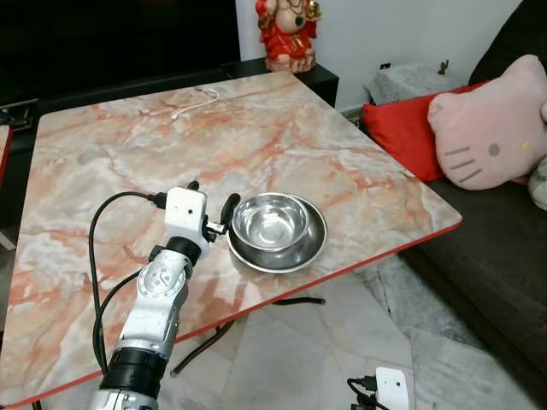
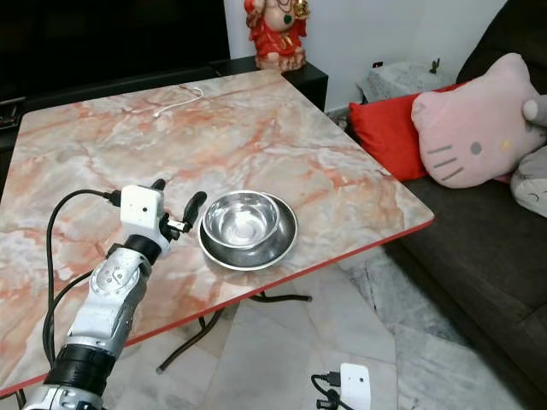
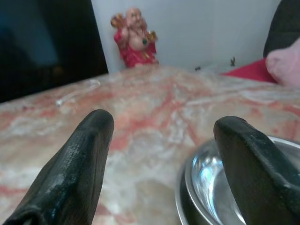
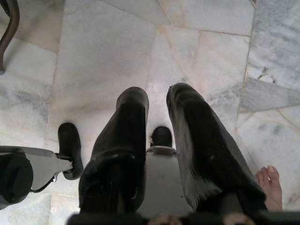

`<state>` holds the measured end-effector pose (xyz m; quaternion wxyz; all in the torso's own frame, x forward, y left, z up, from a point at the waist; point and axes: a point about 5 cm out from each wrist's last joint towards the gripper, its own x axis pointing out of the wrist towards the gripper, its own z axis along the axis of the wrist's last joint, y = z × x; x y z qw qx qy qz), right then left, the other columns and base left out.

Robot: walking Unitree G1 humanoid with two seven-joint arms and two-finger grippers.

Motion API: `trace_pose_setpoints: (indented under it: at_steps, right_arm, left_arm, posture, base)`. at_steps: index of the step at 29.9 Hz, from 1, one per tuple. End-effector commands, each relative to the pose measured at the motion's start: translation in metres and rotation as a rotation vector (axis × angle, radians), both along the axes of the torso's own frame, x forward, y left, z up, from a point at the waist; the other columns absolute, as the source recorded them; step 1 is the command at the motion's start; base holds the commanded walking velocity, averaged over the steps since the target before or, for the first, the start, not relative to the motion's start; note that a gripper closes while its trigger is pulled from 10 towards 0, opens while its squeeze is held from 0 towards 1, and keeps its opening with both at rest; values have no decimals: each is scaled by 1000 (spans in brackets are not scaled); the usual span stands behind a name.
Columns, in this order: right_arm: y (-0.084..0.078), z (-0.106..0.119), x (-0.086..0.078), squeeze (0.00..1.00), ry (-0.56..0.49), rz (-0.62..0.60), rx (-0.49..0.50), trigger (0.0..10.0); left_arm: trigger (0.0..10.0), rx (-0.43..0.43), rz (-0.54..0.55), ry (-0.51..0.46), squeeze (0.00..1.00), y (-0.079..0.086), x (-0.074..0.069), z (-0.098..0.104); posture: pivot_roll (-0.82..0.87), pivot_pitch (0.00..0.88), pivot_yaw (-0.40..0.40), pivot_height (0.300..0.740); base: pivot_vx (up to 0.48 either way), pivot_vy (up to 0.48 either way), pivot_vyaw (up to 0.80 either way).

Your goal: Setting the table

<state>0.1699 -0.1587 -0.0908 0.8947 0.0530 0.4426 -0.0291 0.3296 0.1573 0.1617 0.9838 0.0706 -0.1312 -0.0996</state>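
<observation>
Left claw point(image 1: 212, 207) is spread wide and empty beside nested steel bowls point(image 1: 276, 231) on the table point(image 1: 256, 137). Bowls likely light, rigid, slippery; grip the rim.

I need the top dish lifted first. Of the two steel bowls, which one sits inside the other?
The smaller, deeper bowl sits inside; the wider, shallower bowl lies under it on the marble table, its rim showing all around. The open left pincer is beside them.

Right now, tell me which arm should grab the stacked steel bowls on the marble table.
Left. The left pincer is open above the table near the stacked shiny steel bowls. The right pincer hangs low, pointing at the pale tiled floor.
</observation>
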Motion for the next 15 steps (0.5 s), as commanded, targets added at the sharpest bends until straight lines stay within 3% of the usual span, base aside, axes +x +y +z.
trace_pose_setpoints:
  at_steps: [1, 3, 10, 15]
  right_arm:
    - [0, -2, -4, 0, 9, 1, -1, 10000]
    - [0, -2, -4, 0, 9, 2, -1, 10000]
    - [1, -2, -4, 0, 10, 21, -12, 10000]
    - [2, -2, -4, 0, 6, 33, -7, 10000]
  left_arm:
    - [10000, 38, 20, -39, 0, 3, -2, 4]
    - [10000, 48, 22, -37, 0, 3, -2, 3]
    - [10000, 16, 44, -28, 0, 6, -4, -1]
    - [10000, 30, 37, -38, 0, 3, -3, 0]
  posture:
    - [56, 0, 9, 740]
    - [56, 0, 9, 740]
    - [59, 0, 12, 740]
    - [63, 0, 11, 740]
  base:
    - [0, 0, 0]
    - [0, 0, 0]
    - [0, 480, 0]
    - [0, 480, 755]
